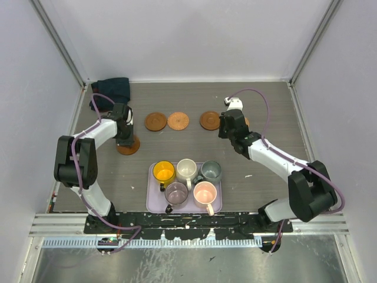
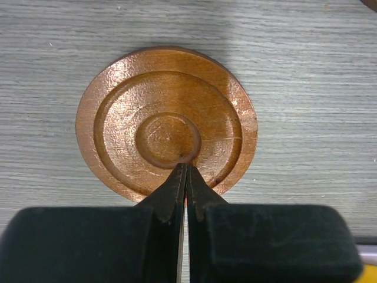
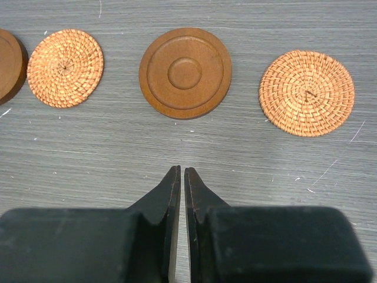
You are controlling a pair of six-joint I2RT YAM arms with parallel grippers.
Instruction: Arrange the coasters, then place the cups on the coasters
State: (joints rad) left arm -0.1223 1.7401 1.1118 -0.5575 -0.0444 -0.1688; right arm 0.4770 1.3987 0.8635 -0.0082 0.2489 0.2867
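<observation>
Top external view: five cups are seen grouped on a lavender tray point(image 1: 154, 201) near the front edge of a grey wood-grain table point(image 1: 265, 106), namely a yellow cup point(image 1: 164, 172), a cream cup point(image 1: 187, 169), a grey-green cup point(image 1: 211, 171), a mauve cup point(image 1: 176, 193) and a pink cup point(image 1: 205, 193). None of these mugs is clearly shown by either wrist camera. Farther back a row of coasters is laid out, and one of them is largely hidden from above by the right arm point(image 1: 265, 154). The right wrist view shows that hidden one and the textures the overhead view blurs: the edge of a dark wooden coaster point(image 3: 9, 65), a woven coaster point(image 3: 65, 68), a ringed wooden coaster point(image 3: 185, 72) and a second woven coaster point(image 3: 306, 92). The right gripper point(image 3: 178, 174) is held over bare table just short of the ringed wooden coaster, its fingers nearly pressed together with nothing between them. A fifth disc, the lone coaster point(image 2: 166, 122), lies apart on the left of the table. In the left wrist view the left gripper point(image 2: 185, 168) is pressed together, its tips set against the top of this coaster at the rim of the centre ring.
</observation>
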